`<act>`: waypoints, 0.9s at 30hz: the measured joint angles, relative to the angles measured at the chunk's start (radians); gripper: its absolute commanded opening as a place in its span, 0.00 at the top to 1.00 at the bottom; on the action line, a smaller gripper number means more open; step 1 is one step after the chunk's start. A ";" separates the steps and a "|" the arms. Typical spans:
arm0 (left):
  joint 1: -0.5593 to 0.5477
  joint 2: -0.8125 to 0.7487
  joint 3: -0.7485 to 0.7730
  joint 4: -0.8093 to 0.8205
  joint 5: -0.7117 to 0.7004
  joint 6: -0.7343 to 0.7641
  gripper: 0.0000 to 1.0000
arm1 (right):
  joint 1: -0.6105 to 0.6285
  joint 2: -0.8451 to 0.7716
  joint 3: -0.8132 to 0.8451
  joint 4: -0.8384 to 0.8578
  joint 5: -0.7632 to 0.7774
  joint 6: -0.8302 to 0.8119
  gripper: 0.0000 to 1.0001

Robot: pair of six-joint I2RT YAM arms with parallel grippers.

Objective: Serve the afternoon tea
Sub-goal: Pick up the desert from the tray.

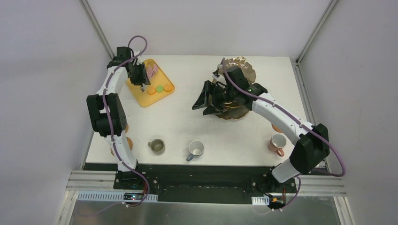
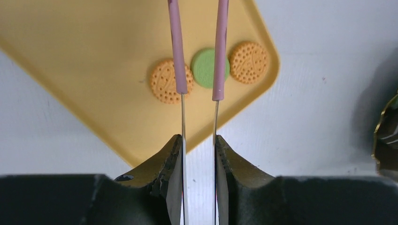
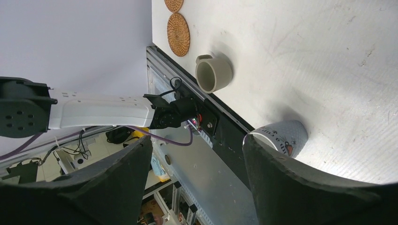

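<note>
Since the left arm's fingers (image 2: 174, 152) are pinched onto the two thin metal blades of the pink-handled metal tongs (image 2: 177, 56), the coming move turns on what lies between those prongs further out. Straight ahead of the fingers, on the yellow-orange rectangular plastic tray (image 2: 70, 56), the round green macaron (image 2: 204, 70) appears framed between the two pink prongs. One round orange dotted macaron (image 2: 162, 82) flanks it on one side and a second (image 2: 248, 62) on the other. That row of three runs crosswise to the tongs' long axis. The prongs are above the macaron, not level with it. The right arm's fingers (image 3: 274, 176) stand spread and empty, well apart from the tray, beside the dark gold-rimmed three-tier stand (image 1: 244, 70). The left arm is therefore judged much the nearer for the pick.
</note>
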 measured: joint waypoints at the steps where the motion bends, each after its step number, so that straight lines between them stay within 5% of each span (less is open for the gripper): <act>1: -0.021 -0.022 -0.032 0.003 -0.036 0.014 0.72 | 0.000 -0.008 -0.006 0.004 0.000 0.004 0.26; 11: -0.071 -0.134 -0.252 0.059 -0.240 0.097 0.65 | 0.000 -0.040 -0.051 0.039 0.000 0.030 0.27; 27: -0.070 0.000 -0.141 0.077 -0.272 0.129 0.61 | 0.000 -0.051 -0.068 0.063 0.000 0.037 0.27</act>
